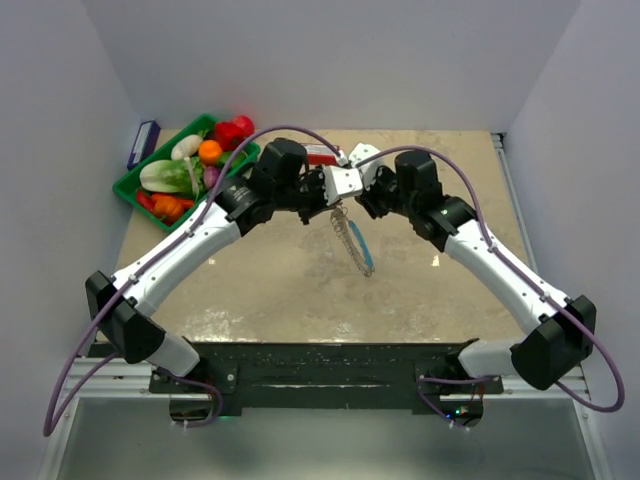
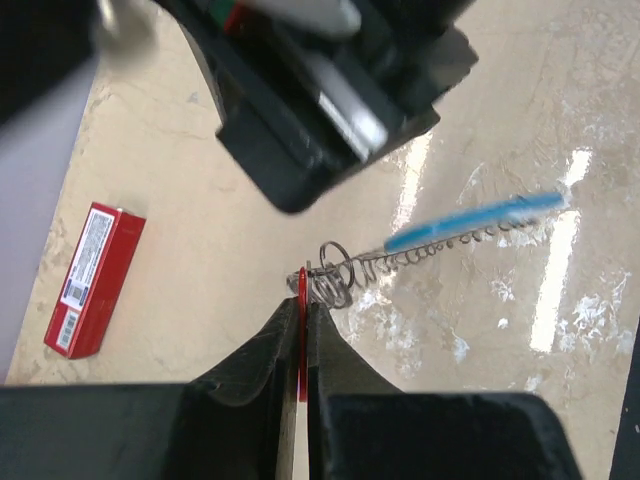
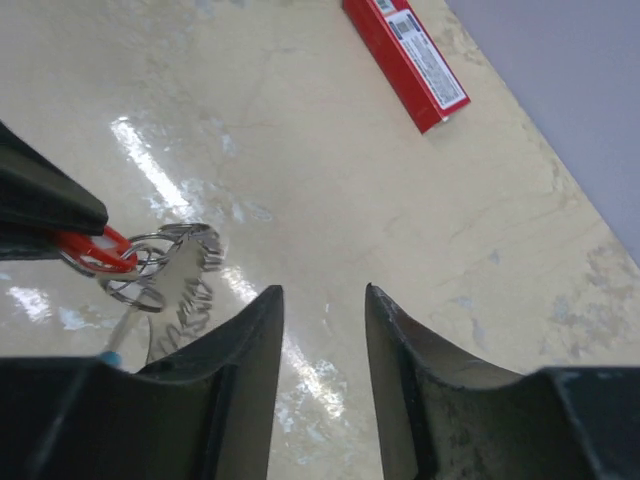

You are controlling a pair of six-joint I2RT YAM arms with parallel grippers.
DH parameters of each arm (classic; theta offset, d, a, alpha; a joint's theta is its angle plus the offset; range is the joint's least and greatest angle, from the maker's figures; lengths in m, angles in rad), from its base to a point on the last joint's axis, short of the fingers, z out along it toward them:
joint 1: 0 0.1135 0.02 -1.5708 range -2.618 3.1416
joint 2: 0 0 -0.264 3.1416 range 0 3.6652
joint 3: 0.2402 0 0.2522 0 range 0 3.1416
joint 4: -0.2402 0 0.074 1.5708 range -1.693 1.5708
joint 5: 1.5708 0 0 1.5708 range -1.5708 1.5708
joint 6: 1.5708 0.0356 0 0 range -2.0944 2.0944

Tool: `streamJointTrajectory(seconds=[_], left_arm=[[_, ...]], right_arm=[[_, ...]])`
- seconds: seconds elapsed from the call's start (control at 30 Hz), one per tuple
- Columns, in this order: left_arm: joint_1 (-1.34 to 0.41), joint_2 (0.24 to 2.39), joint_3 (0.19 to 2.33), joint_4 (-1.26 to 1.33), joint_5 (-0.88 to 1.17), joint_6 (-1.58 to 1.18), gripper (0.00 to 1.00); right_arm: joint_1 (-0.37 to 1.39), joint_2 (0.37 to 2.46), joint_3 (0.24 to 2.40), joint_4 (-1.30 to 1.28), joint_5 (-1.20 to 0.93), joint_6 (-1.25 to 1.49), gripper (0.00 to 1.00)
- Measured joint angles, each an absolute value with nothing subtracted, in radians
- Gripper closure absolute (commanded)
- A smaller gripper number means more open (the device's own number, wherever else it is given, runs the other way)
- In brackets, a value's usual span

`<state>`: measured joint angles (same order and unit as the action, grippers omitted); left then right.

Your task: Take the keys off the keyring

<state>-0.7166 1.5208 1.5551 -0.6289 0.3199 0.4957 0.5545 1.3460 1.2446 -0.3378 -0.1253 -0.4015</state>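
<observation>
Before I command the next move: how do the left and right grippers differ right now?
Left gripper has its jaws shut on the red key; right gripper has jaws apart, holding nothing. The keyring hangs from the left one; the right one is beside it, not gripping it. Both are raised over the table, facing each other.

Your top camera looks down from above and behind the arm bases over the beige marbled counter (image 1: 270,300). The wrist cameras hang close above it, facing each other, and share the long red cardboard box (image 2: 95,280) near its far edge.
</observation>
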Motion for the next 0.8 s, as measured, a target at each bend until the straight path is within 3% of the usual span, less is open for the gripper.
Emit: streamJointTrajectory(seconds=[0.27, 0.8], left_arm=[[-0.714, 1.497, 1.529, -0.665, 0.296, 0.517, 1.00], [-0.714, 1.530, 1.529, -0.672, 0.202, 0.456, 1.00]], right_arm=[[0.469, 1.269, 1.245, -0.310, -0.302, -0.411, 0.56], [0.474, 1.274, 1.200, -0.276, -0.498, -0.424, 0.56]])
